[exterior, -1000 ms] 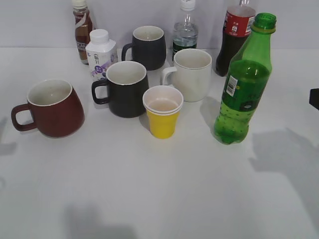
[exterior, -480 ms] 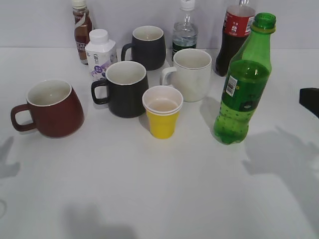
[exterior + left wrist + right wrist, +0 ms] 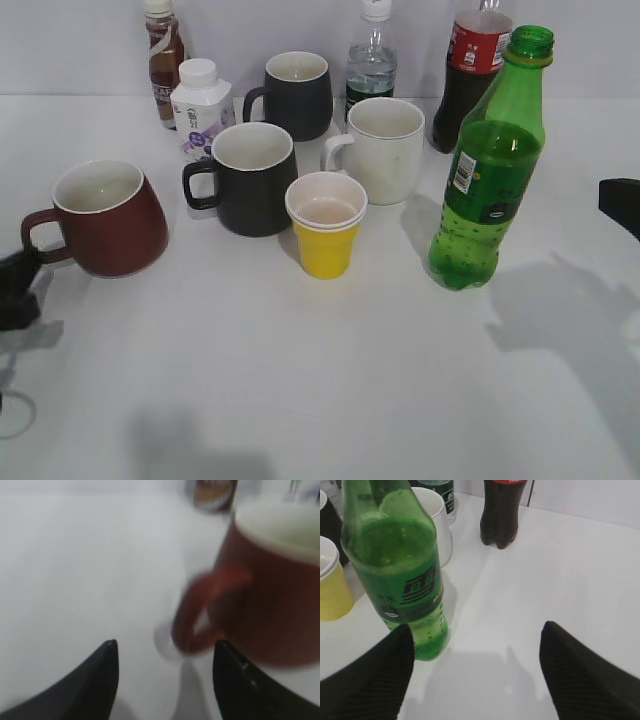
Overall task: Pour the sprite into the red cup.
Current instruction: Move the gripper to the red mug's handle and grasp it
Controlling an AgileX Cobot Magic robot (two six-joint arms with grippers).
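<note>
Currently the sprite [image 3: 489,170] stands upright at roughly 3 o'clock on the table [image 3: 330,380], cap on, nothing touching it. Red cup [image 3: 105,217] sits at 9 o'clock, upright, handle toward the left edge.

Exterior view shows only slivers of the arms: left gripper [image 3: 15,290] is a dark shape at the left edge, just below the cup handle; right gripper [image 3: 622,200] is a dark corner at the right edge, well apart from the bottle. Jaw state unreadable from there.

Wrist views fill that in. Left wrist: left gripper [image 3: 165,672] has its jaws apart, nothing between them, cup [image 3: 265,590] handle just ahead at about 1 o'clock; picture is blurred. Right wrist: right gripper [image 3: 475,675] has its jaws wide apart and empty, sprite [image 3: 395,565] at 11 o'clock just beyond the left finger, cola bottle [image 3: 502,512] at 12 o'clock further back.

Only the exterior view shows the whole cluster: yellow paper cup [image 3: 326,224] centre, white mug [image 3: 380,150] and two black mugs [image 3: 250,178] behind it, small bottles along the back wall.
</note>
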